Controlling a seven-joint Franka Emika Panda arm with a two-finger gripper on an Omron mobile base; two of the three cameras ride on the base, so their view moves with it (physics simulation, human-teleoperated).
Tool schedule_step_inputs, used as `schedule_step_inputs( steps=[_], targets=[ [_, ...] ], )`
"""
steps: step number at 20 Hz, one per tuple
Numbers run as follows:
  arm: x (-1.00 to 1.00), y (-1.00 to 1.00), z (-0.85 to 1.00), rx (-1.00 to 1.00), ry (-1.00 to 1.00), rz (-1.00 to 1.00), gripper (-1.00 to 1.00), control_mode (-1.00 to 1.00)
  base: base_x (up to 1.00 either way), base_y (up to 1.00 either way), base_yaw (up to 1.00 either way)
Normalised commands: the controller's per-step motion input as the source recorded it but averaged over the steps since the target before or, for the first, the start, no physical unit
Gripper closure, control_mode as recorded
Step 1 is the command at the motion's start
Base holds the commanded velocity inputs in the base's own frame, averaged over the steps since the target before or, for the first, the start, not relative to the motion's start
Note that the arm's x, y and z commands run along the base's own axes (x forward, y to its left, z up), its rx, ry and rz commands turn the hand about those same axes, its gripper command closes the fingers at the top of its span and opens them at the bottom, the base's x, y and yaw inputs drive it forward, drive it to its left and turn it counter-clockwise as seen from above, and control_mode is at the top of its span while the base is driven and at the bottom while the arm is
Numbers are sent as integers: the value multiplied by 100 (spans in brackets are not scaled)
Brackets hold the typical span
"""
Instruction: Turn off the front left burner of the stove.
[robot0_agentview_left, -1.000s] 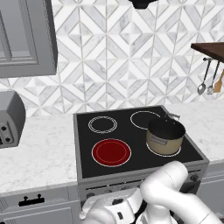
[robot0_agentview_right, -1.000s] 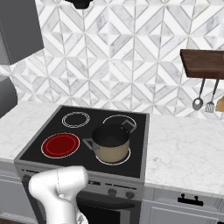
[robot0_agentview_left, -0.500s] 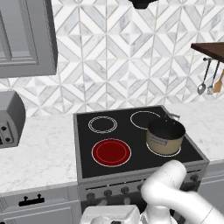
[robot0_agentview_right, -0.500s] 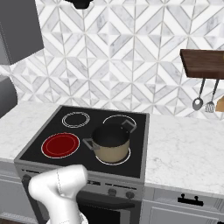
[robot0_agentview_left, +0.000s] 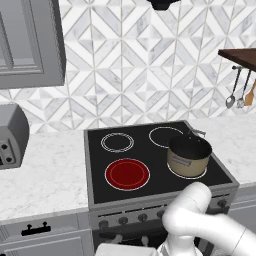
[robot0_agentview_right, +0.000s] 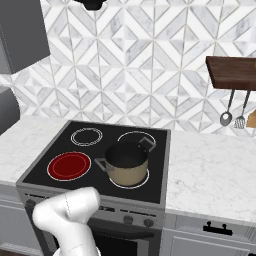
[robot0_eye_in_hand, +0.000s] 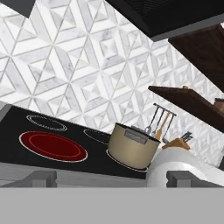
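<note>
The stove (robot0_agentview_left: 97, 190) is a black glass cooktop with a grey front panel carrying small dark knobs (robot0_agentview_left: 123, 220). Its front left burner (robot0_agentview_left: 127, 174) glows red inside white rings, as the right base view (robot0_agentview_right: 69, 165) and the hand view (robot0_eye_in_hand: 52, 145) also show. My gripper (robot0_eye_in_hand: 111, 179) is open with nothing between its fingertips (robot0_eye_in_hand: 40, 178). It hangs low in front of the stove's front edge and looks up across the cooktop. The white arm (robot0_agentview_left: 200, 220) bends down before the front panel and hides part of it.
A tan pot (robot0_agentview_left: 188, 155) with a dark inside sits on the front right burner. A grey toaster (robot0_agentview_left: 10, 135) stands on the left counter. Utensils (robot0_agentview_left: 237, 95) hang under a wooden shelf at right. A range hood (robot0_eye_in_hand: 166, 17) hangs above.
My hand has sunk a little lower in front of the stove panel. The burner stays red and the pot has not moved.
</note>
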Motion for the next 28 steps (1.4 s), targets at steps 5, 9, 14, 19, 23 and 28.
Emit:
schedule_step_inputs(
  steps=[5,9,14,19,23,28],
  targets=[
    [0,9,-23,0,-2,0,-100,-100,0,0,0],
    [2,8,-10,4,0,0,-100,-100,0,0,0],
    [3,3,-12,6,0,0,-100,-100,0,0,0],
    [17,0,-13,9,-2,1,-100,-100,0,0,0],
    [36,0,-14,13,-1,6,-100,-100,0,0,0],
    [31,0,-10,10,0,9,-100,-100,0,0,0]
  ],
)
